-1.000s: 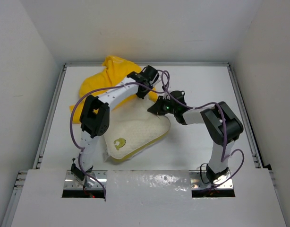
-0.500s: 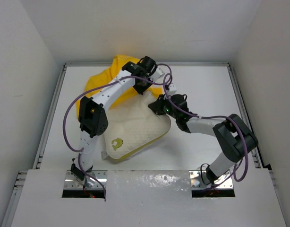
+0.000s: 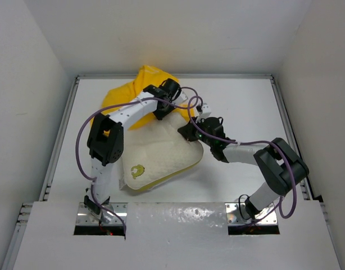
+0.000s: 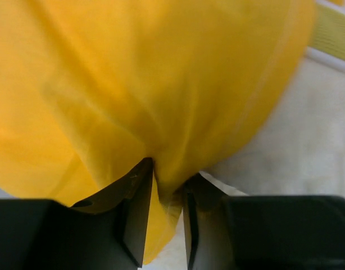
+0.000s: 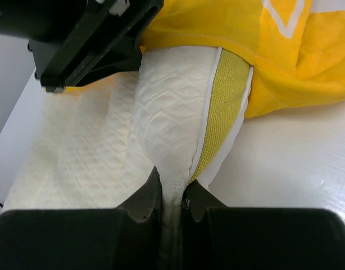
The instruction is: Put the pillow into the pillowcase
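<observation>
The cream-white quilted pillow (image 3: 158, 152) lies mid-table with its yellow-green logo at its near left corner. Its far end goes under the bright yellow pillowcase (image 3: 127, 95), bunched at the back left. My left gripper (image 3: 159, 111) is opening around a fold of the pillowcase (image 4: 161, 112) at the pillow's far edge. My right gripper (image 3: 185, 133) is shut on the pillow's right far corner (image 5: 172, 129), beside its yellow mesh edge band (image 5: 220, 107). The pillowcase (image 5: 273, 50) covers the pillow's tip in the right wrist view.
The white table (image 3: 240, 101) has raised metal rails at the left (image 3: 59, 140) and right (image 3: 290, 135). White walls close in on three sides. Purple cables loop over both arms.
My left gripper has shifted slightly left, over the pillow's far end. My right gripper has risen slightly with the pillow corner; the pillow moved a little left.
</observation>
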Controlling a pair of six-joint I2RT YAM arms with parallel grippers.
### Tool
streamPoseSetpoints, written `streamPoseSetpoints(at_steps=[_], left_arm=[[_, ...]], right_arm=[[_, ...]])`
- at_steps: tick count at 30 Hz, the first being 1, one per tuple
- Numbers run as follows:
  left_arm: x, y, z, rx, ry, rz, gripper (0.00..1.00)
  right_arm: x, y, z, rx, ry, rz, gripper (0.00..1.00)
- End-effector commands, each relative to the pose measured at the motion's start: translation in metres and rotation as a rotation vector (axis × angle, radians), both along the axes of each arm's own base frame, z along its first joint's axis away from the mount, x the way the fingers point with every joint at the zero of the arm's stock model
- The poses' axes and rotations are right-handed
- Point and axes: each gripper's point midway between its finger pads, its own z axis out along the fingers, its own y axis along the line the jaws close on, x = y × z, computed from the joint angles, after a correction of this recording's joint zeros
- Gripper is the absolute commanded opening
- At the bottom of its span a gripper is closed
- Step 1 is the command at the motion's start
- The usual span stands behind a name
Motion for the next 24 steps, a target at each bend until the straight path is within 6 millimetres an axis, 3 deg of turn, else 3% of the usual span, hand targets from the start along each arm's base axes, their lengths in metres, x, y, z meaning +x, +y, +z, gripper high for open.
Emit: streamPoseSetpoints(at_steps=[1, 4, 5, 6, 7, 10, 11, 12, 15, 17, 19, 21, 24], left_arm=[[0.031, 0.01, 0.037, -0.023, -0.162, 0.067, 0.26], [0.033, 0.019, 0.041, 0.027, -0.185, 0.072, 0.34], [0.035, 0.023, 0.044, 0.042, -0.202, 0.082, 0.31], [0.034, 0.025, 0.043, 0.041, -0.203, 0.092, 0.09], [0.033, 0.024, 0.046, 0.027, -0.205, 0.093, 0.0], [0.032, 0.01, 0.061, -0.058, -0.196, 0.093, 0.0], [0.023, -0.003, 0.064, -0.119, -0.147, 0.061, 0.0], [0.026, -0.017, 0.087, -0.197, -0.162, 0.036, 0.0], [0.0, -0.059, 0.119, -0.379, -0.077, -0.148, 0.0], [-0.027, -0.079, 0.124, -0.47, 0.019, -0.259, 0.0], [-0.043, -0.085, 0.117, -0.507, 0.093, -0.304, 0.0], [-0.06, -0.084, 0.095, -0.517, 0.195, -0.307, 0.0], [-0.068, -0.074, 0.075, -0.531, 0.264, -0.26, 0.0]], right_arm=[[0.008, 0.01, 0.038, 0.079, -0.113, 0.019, 0.0], [0.006, 0.01, 0.032, 0.075, -0.101, 0.018, 0.0], [0.006, 0.01, 0.032, 0.078, -0.096, 0.018, 0.0], [0.006, 0.011, 0.033, 0.083, -0.1, 0.024, 0.0], [0.006, 0.013, 0.033, 0.085, -0.1, 0.028, 0.0], [0.007, 0.014, 0.033, 0.08, -0.1, 0.033, 0.0], [0.01, 0.014, 0.035, 0.078, -0.108, 0.033, 0.0], [0.011, 0.015, 0.037, 0.078, -0.114, 0.032, 0.0], [0.025, 0.019, 0.06, 0.103, -0.172, 0.011, 0.0], [0.035, 0.024, 0.097, 0.154, -0.263, -0.001, 0.0], [0.046, 0.025, 0.134, 0.204, -0.361, -0.049, 0.0], [0.055, 0.016, 0.166, 0.267, -0.458, -0.139, 0.0], [0.061, -0.018, 0.176, 0.393, -0.478, -0.32, 0.0]])
